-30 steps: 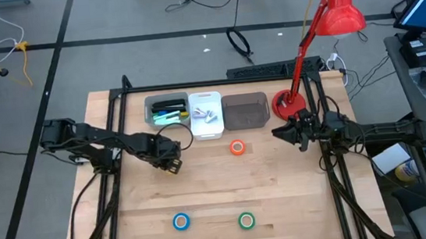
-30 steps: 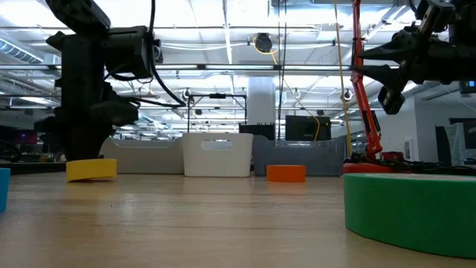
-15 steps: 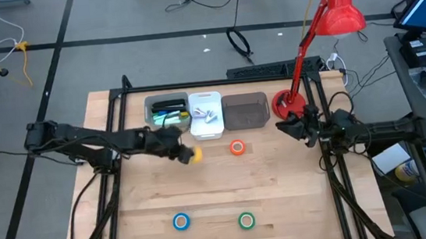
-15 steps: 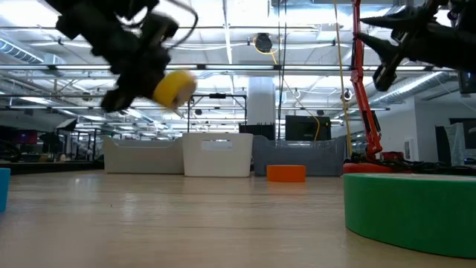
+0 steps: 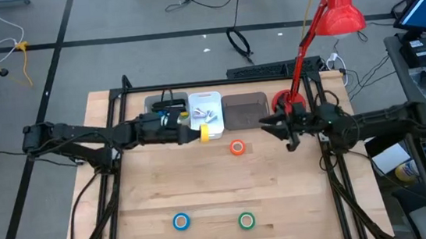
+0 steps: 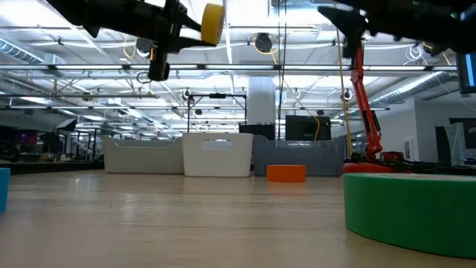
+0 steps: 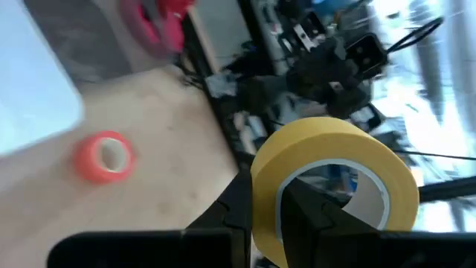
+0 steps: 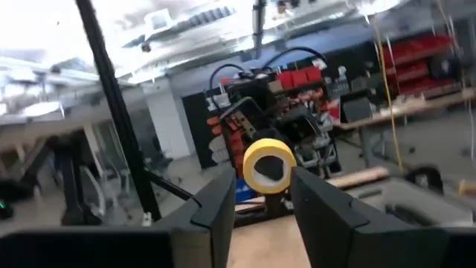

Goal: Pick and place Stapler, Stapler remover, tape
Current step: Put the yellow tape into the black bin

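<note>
The yellow tape roll (image 5: 203, 134) is up in the air at my left gripper (image 5: 195, 134), above the near edge of the white bin (image 5: 205, 104). In the low view the yellow roll (image 6: 213, 22) is high above the table. The orange roll (image 5: 237, 148) lies flat in front of the bins. The blue roll (image 5: 180, 221) and the green roll (image 5: 246, 221) lie flat near the table's near edge. My right gripper (image 5: 271, 130) hovers open to the right of the orange roll, in front of the dark grey bin. I cannot make out the stapler. My left gripper holds the yellow roll by its ring wall (image 7: 269, 173), with one finger (image 7: 306, 212) inside the hole and the other finger (image 7: 236, 205) outside. The fingers reach level from the table's left. The roll is lifted clear and stands on edge, its hole facing along the table.
Three bins stand in a row at the far edge: a clear one with pens (image 5: 167, 110), the white one, and a dark grey one (image 5: 244, 110). A red desk lamp (image 5: 293, 96) stands at the far right corner. Bare wood lies between the orange roll and the near rolls.
My left gripper has lifted the yellow roll off the table, carried it up, rightward and toward the far edge to the white bin, and tipped from pointing down to level. My right gripper has moved left toward the table's middle and risen.
</note>
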`<state>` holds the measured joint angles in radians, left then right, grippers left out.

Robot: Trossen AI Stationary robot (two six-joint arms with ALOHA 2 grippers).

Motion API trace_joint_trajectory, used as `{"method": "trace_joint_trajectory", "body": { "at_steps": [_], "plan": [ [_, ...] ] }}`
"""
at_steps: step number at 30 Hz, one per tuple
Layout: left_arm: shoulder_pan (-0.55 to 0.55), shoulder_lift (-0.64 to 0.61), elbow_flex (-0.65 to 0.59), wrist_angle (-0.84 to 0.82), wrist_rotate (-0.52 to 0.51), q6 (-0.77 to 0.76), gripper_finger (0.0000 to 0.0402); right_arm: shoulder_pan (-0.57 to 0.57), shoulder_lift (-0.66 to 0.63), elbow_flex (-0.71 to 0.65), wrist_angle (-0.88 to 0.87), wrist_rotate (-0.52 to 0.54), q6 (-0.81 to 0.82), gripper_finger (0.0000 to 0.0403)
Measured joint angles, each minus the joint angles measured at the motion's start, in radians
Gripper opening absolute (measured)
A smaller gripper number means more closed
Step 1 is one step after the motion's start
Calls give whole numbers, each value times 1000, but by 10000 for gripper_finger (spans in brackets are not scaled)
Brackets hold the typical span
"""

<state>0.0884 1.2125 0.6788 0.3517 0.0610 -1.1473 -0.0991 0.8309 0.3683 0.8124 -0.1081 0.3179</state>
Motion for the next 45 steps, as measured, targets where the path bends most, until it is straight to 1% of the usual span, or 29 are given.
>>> {"method": "trace_joint_trajectory", "body": {
  "at_steps": [4,7,11,19,29,33,37,45],
  "plan": [
    [4,0,0,69,61,-50,39,23,130,97,-3,2,-140,147],
    [3,0,0,102,88,-85,39,26,215,154,0,2,-203,161],
    [4,0,0,148,121,-130,39,26,313,211,-3,2,-236,175],
    [1,22,0,153,144,-195,39,26,455,331,-2,1,-268,183],
    [1,33,0,151,157,-230,39,29,549,425,0,2,-319,183],
    [1,31,17,122,157,-232,39,29,578,459,-8,1,-347,183],
    [1,32,18,121,148,-224,39,31,596,485,-54,0,-357,183],
    [1,32,18,116,131,-227,39,37,644,547,-67,0,-368,183]
  ]
}}
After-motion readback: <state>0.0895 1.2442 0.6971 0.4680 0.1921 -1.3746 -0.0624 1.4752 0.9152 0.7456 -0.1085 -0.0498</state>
